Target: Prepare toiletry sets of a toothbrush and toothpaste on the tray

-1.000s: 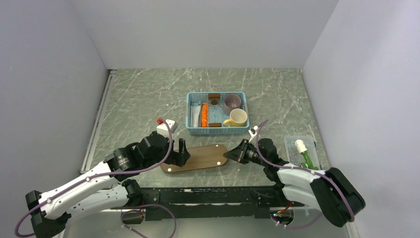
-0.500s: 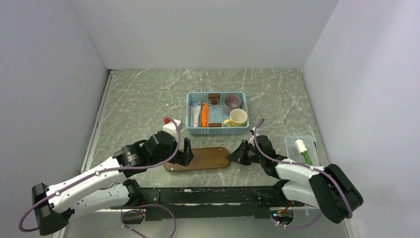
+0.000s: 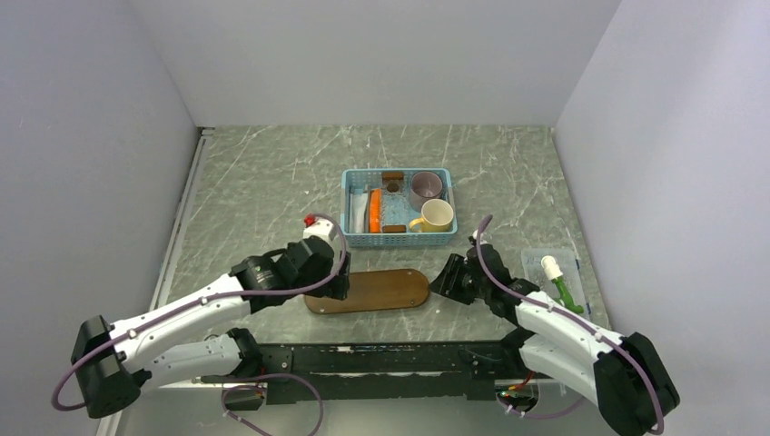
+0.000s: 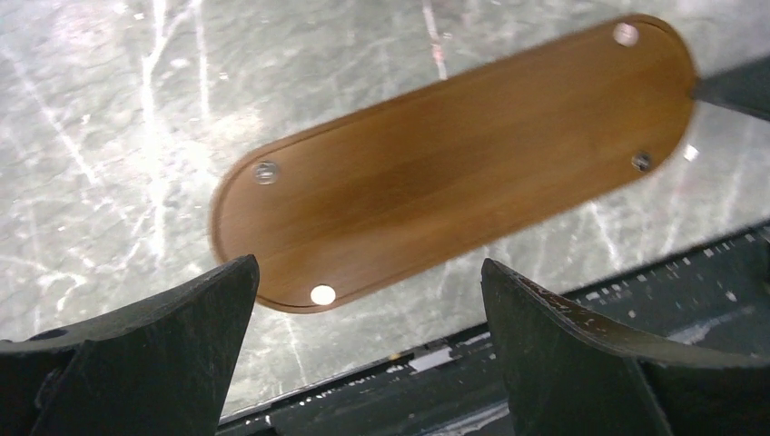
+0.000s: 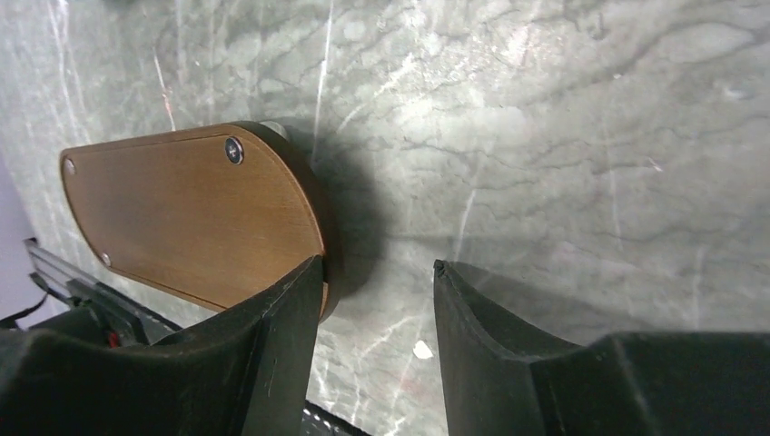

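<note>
Left gripper [image 4: 365, 272] of mine hangs with its jaws spread as wide as they go, gripping nothing; from its wrist view the near-left end of the tray [image 4: 454, 163] shows between the two fingers, and I cannot tell whether either finger touches the wood. My right gripper [image 5: 377, 265] is at the tray's other rounded end, jaws parted with only bare marble in the gap; one finger sits just beside the tray's edge, and nothing is held. The tray lies flat on the marble table [image 3: 254, 182] between my two grippers, close to the near edge, long axis running left to right, with small round studs showing near its ends.

Further right, past my right arm, stands a clear plastic box [image 3: 528, 272]; in it lies a green item [image 3: 565, 292] with a white cap, its shape too small to make out. Part of my left wrist is a small white piece [image 3: 315, 231] with a red bit on top.

Beyond the tray is the light-blue basket [image 3: 398, 240]; its left part holds a pale slim stick [image 3: 360, 211] and an orange tube [image 3: 375, 211] side by side, with a blue pad [image 3: 394, 214] next to them; its right part holds a grey cup [image 3: 427, 189] at the back and a yellow mug [image 3: 436, 216] in front.
</note>
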`<control>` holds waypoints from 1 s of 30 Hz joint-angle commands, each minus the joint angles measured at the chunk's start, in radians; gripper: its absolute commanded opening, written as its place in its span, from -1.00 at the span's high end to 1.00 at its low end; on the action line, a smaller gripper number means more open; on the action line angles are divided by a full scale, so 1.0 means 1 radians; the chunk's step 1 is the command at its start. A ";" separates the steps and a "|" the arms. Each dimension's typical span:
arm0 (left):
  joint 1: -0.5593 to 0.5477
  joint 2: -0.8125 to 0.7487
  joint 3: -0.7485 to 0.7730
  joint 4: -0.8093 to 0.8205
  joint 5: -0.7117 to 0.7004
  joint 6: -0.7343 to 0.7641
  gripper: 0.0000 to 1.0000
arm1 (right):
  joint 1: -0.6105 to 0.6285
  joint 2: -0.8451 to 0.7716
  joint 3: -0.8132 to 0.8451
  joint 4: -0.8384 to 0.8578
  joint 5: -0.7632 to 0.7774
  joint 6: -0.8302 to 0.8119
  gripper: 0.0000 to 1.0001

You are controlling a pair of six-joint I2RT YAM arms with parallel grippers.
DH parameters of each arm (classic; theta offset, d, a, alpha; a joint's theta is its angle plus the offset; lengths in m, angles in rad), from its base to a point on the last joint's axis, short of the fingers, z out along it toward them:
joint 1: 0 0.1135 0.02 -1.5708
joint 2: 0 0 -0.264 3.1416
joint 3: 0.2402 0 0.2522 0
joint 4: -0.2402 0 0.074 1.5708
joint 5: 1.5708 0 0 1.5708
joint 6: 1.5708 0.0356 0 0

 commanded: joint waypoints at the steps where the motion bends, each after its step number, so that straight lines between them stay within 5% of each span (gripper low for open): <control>1: 0.091 0.048 0.039 -0.056 -0.041 -0.050 -0.98 | -0.003 -0.066 0.080 -0.214 0.064 -0.061 -0.01; 8: 0.254 0.050 -0.068 0.024 0.039 -0.052 -0.98 | -0.001 -0.117 0.144 -0.307 0.106 -0.128 -0.05; 30: 0.336 0.190 -0.186 0.216 0.225 -0.021 -0.90 | -0.001 -0.076 0.102 -0.167 0.061 -0.123 -0.10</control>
